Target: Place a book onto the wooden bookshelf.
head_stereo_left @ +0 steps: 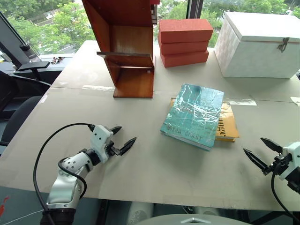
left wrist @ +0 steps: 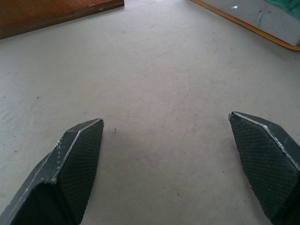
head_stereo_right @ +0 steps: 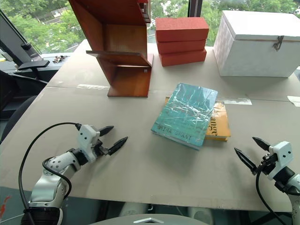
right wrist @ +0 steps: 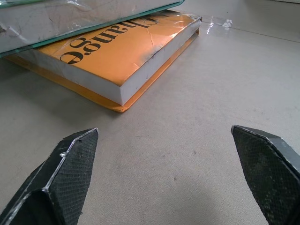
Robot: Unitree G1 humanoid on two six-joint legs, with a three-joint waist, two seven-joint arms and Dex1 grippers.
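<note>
Book (head_stereo_left: pixel 194 114): lay atop yellow-orange book (head_stereo_left: pixel 228 123). Left gripper (head_stereo_left: pixel 123 138), right gripper (head_stereo_left: pixel 259 151): fingers wide, empty. Risk: glossy wrap slipping; lower book dragged along.

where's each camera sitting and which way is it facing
Left and right eye views: on the head, looking forward and down over the table; both arms show, left end effector and right end effector open.
Left wrist view: along its own fingers toward the wooden bookshelf.
Right wrist view: along its fingers toward the yellow-orange book.
Shared: the teal book.
</note>
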